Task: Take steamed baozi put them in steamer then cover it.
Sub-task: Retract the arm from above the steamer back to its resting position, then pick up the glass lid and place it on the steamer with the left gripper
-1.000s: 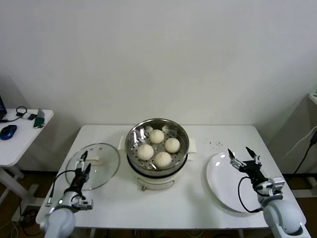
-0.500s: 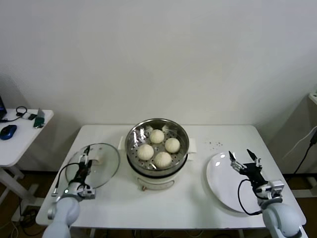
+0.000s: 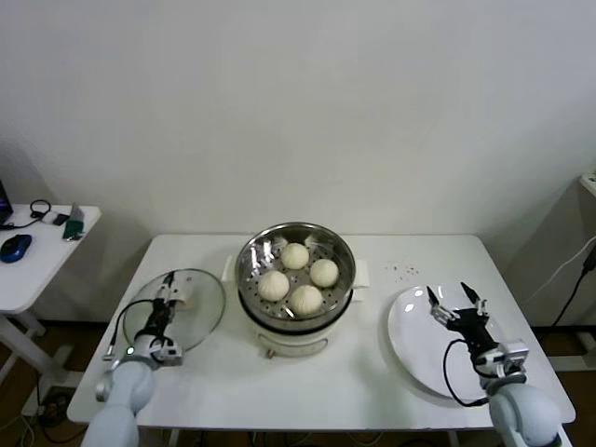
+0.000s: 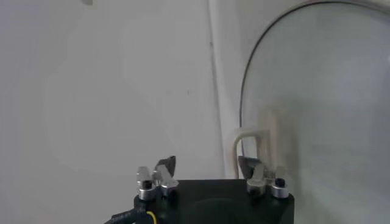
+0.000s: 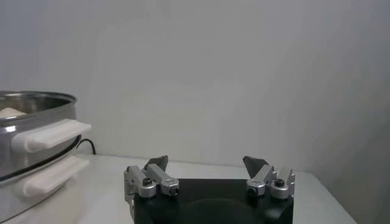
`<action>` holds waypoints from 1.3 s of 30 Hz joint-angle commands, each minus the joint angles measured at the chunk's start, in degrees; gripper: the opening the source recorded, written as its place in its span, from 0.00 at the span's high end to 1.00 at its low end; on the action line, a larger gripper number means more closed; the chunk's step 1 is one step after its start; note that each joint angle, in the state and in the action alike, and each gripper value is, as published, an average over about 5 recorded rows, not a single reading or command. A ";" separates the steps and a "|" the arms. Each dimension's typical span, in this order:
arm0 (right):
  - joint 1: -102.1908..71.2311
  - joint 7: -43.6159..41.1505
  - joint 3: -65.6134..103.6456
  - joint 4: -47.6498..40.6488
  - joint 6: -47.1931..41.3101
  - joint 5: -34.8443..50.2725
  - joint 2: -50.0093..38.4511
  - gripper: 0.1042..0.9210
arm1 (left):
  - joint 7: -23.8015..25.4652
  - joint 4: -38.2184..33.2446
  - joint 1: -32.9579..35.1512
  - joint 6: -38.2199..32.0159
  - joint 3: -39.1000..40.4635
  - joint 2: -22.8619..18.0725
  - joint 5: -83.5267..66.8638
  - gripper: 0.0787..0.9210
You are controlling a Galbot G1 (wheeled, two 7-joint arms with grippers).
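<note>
At lower left, the left gripper (image 3: 168, 291) was poised, jaws apart, over the cover (image 3: 191, 321), whose handle (image 3: 181, 298) ran roughly left to right. Grasping seemed next. At centre, four steamed baozi (image 3: 295, 255) sat in the steamer (image 3: 251, 307). At lower right, the right gripper (image 3: 453, 299) was held open over the plate (image 3: 414, 358).
</note>
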 commanded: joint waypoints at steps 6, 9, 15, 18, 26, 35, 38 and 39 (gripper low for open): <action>0.15 -0.29 -0.10 -0.48 0.47 -1.69 1.01 0.12 | 0.15 0.93 -0.55 0.13 0.21 0.00 -1.61 0.52; 0.24 -0.42 -0.10 -0.70 0.63 -2.08 1.24 0.12 | 0.15 0.59 -0.30 0.13 0.23 0.06 -2.01 0.63; 0.40 -0.61 -0.11 -0.98 0.92 -2.68 1.66 0.12 | -0.08 -1.22 0.44 0.35 0.46 0.42 -3.42 0.83; 0.44 -0.62 -0.09 -1.03 0.97 -2.76 1.55 0.12 | -0.08 -3.62 1.54 1.07 0.89 0.97 -4.91 0.90; 0.79 -0.63 0.10 -1.38 1.08 -2.60 0.23 0.12 | -0.90 -16.27 7.93 6.16 0.47 3.90 -8.57 0.92; 2.23 -0.88 -0.39 -2.51 0.89 -2.72 -0.81 0.12 | -2.76 -35.47 21.30 18.11 -2.25 9.05 -10.74 0.92; 2.87 -1.23 -0.89 -3.01 0.76 -2.98 -0.52 0.12 | -2.23 -40.48 24.34 21.47 -2.58 10.50 -11.90 0.92; 3.08 -1.32 -1.06 -3.20 0.78 -3.09 -0.37 0.12 | -2.09 -41.95 25.12 22.36 -2.59 10.98 -12.25 0.92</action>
